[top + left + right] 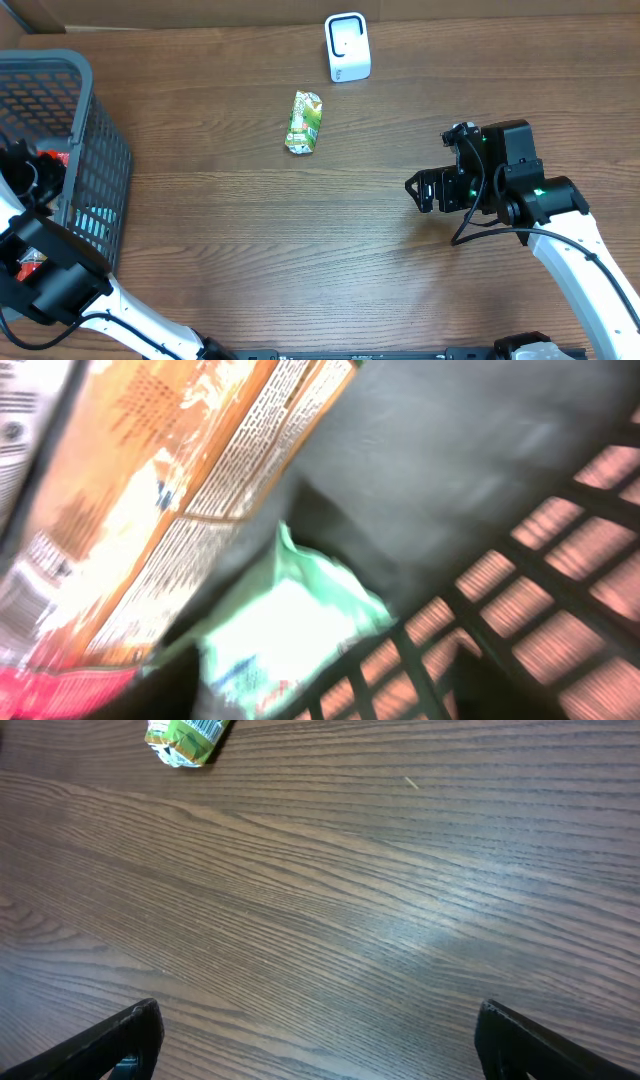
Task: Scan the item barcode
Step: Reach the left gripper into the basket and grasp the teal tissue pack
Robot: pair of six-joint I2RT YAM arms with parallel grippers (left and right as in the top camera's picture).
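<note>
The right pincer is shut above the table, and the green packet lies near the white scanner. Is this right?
No: the right pincer is open, as the right wrist view shows. The green packet does lie near the white scanner.

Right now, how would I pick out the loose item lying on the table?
From the black mesh basket at the left, look right toward the white scanner standing at the far edge. Just before it, slightly left, lies a crumpled green packet, the only flat, colourful thing outside the basket.
</note>
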